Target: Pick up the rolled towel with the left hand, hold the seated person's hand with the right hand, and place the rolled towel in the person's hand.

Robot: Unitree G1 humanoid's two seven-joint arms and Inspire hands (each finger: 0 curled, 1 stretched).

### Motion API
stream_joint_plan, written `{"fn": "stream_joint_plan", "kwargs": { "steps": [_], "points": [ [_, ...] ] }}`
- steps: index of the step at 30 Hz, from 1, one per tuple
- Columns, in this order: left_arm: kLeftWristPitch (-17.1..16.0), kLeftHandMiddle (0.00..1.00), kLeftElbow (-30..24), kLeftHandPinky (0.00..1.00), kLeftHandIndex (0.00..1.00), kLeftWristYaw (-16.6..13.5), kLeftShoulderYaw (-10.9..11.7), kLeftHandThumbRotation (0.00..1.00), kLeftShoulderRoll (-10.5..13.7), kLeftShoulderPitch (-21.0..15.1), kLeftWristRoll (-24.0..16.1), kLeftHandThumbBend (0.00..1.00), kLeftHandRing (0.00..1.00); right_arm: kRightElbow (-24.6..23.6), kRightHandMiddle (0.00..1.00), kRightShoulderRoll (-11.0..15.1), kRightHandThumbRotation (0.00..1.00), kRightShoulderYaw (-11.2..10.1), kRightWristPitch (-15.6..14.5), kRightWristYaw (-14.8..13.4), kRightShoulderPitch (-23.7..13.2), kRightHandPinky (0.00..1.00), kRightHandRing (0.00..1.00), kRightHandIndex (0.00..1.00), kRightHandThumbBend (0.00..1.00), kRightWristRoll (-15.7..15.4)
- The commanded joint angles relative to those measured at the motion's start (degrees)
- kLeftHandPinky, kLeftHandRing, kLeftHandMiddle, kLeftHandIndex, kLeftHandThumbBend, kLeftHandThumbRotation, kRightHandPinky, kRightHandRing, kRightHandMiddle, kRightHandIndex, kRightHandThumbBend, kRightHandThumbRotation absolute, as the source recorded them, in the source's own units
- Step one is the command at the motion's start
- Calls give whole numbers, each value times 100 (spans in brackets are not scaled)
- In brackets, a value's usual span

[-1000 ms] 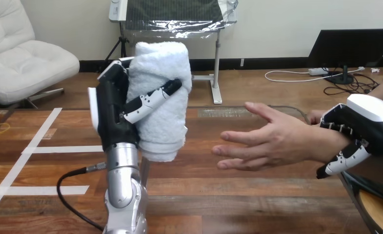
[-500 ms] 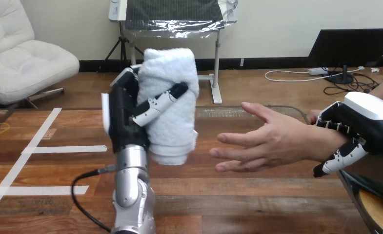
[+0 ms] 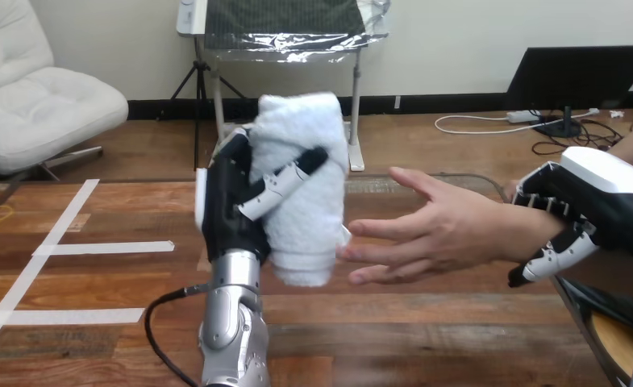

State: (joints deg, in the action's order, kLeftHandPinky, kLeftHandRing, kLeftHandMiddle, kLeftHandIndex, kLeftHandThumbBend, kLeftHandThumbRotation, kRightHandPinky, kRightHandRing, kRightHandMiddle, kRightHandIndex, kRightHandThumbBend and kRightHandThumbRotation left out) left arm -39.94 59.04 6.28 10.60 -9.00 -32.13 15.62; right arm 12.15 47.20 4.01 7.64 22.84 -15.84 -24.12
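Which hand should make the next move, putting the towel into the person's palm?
Left. The left hand grips the rolled towel upright, right beside the fingertips of the person's hand. The right hand is curled round the person's wrist, busy steadying it.

cam: robot's head | faces: forward, down across table [image 3: 426, 343] | range: close over near part

Rolled towel [image 3: 305, 153] just left of person's hand [image 3: 450, 234].
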Motion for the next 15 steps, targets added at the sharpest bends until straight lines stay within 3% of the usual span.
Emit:
{"fn": "stream_joint_plan", "kwargs": {
  "steps": [1,10,15],
  "points": [
    [75,41,-58,29,44,254,105,0,-479,-890,274,62,36,-155,43,-344,9,72,-144,-23,-337,32,38,45,87,95],
    [70,41,-30,29,43,317,-30,0,-663,-878,263,62,35,-361,43,-433,10,122,-329,22,-362,31,37,45,87,38],
    [49,41,-20,29,43,171,-177,0,-832,-876,119,64,35,-501,43,-554,11,164,-502,100,-416,31,37,44,87,46]
  ]
}}
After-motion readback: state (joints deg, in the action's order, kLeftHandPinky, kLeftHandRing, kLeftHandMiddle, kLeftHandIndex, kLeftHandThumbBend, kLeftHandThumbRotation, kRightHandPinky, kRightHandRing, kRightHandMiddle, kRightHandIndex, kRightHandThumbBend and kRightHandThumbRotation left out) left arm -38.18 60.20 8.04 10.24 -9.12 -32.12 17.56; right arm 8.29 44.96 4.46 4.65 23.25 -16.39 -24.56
